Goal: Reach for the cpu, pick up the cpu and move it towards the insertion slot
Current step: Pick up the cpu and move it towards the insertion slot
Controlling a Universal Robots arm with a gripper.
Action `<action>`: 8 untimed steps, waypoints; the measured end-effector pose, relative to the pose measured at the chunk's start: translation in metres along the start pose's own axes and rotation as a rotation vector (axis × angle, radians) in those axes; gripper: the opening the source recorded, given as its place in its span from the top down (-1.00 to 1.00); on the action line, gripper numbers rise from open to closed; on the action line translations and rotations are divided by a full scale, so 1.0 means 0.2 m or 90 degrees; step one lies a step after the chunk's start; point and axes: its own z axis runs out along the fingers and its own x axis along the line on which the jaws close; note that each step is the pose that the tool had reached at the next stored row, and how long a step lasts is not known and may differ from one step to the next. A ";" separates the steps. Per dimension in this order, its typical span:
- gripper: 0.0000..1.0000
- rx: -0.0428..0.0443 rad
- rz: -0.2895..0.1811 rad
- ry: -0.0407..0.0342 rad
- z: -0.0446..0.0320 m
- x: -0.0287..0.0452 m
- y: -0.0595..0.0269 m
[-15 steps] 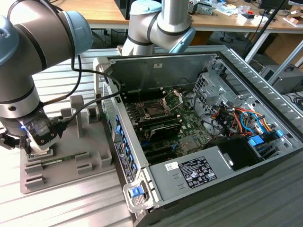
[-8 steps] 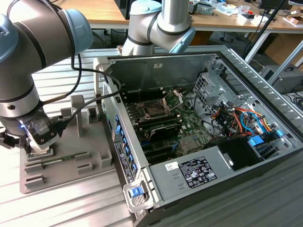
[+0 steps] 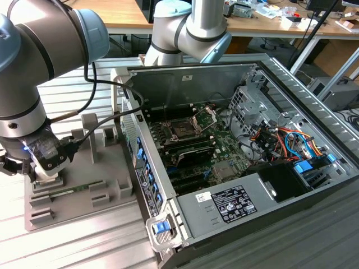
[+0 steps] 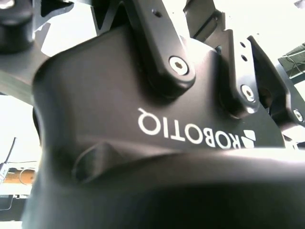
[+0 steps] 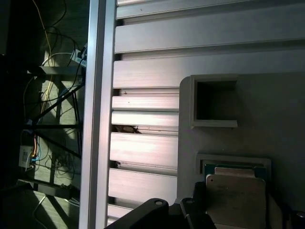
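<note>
**Gripper low over fixture, cpu right at it**

The gripper (image 3: 40, 171) is held low over the grey fixture (image 3: 90, 188) on the desk (image 3: 73, 249), at the exterior view's left. The cpu (image 5: 234, 202) is picked out in the first wrist view, seated flat in a rimmed pocket of that fixture, right against the dark gripper parts. It is square, so no long axis is offered. Grasped or released: cannot be told. The insertion slot (image 3: 183, 131) is given by the exterior view, between 2 and 3 o'clock from the gripper, inside the open case (image 3: 224, 210), well apart.
</note>
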 end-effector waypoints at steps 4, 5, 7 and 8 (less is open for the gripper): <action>-0.10 0.0001 0.000 0.0003 -0.005 0.000 0.000; -0.10 0.0000 0.000 0.0000 -0.006 0.000 0.000; -0.10 0.0000 0.000 -0.0001 -0.007 0.000 0.000; -0.10 0.0000 0.000 0.0000 -0.008 0.000 0.000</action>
